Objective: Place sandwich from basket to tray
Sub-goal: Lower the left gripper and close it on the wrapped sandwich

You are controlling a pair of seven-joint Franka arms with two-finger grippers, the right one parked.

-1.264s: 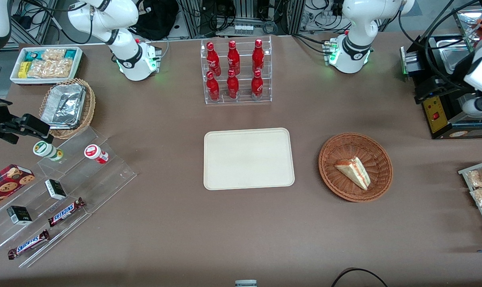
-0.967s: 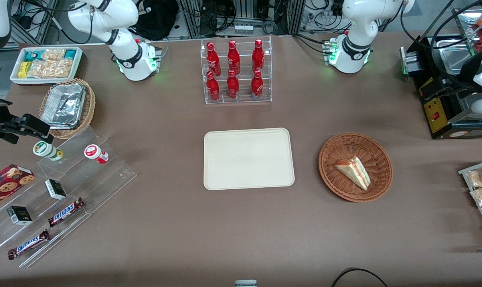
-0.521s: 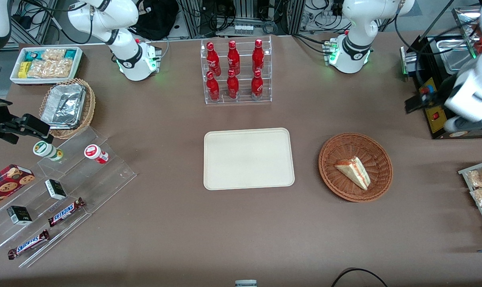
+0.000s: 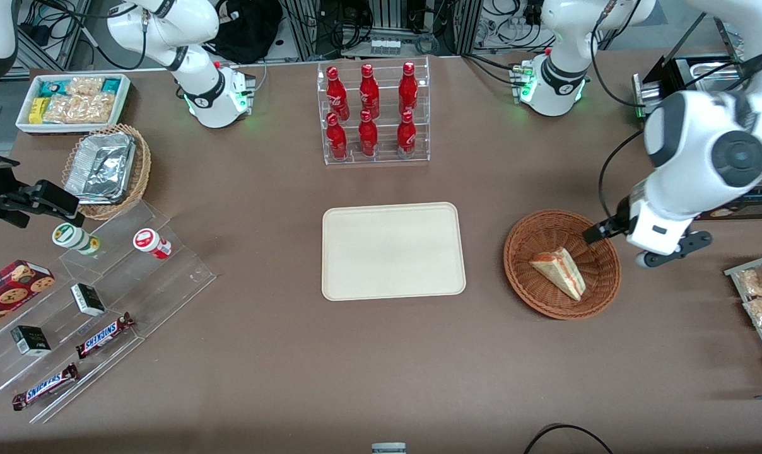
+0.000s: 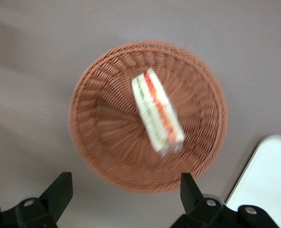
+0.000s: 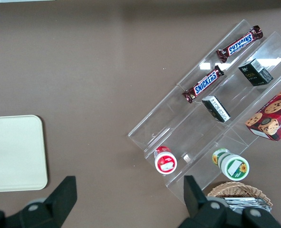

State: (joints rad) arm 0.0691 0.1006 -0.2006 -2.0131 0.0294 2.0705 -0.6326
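The small triangular sandwich [image 4: 559,272] of white bread, with red-orange and green layers showing at its edge and a clear wrap around it, lies inside the round, shallow reddish-brown wicker basket [image 4: 525,272], which stands on the brown bench [image 4: 381,353] toward the working arm's end. In the left wrist view the sandwich [image 5: 157,111] rests near the middle of the basket [image 5: 97,137], lying on its side with the layered edge turned up to the camera. The pincer [image 5: 126,192] of the left arm hangs above the basket with its two black fingers [image 5: 58,192] spread wide, and nothing is between them (the fingers touch neither the sandwich nor the wicker). In the front view the white left arm [image 4: 703,157] reaches over the rim of the basket at the side toward the working arm's end, and its wrist is high above that rim. The flat cream-coloured rectangular tray [image 4: 393,250] with rounded corners lies near the middle of the bench, beside the basket but apart from it, and it carries nothing. Farther from the front camera than the tray stands a clear acrylic rack [image 4: 373,113] with six red bottles in it
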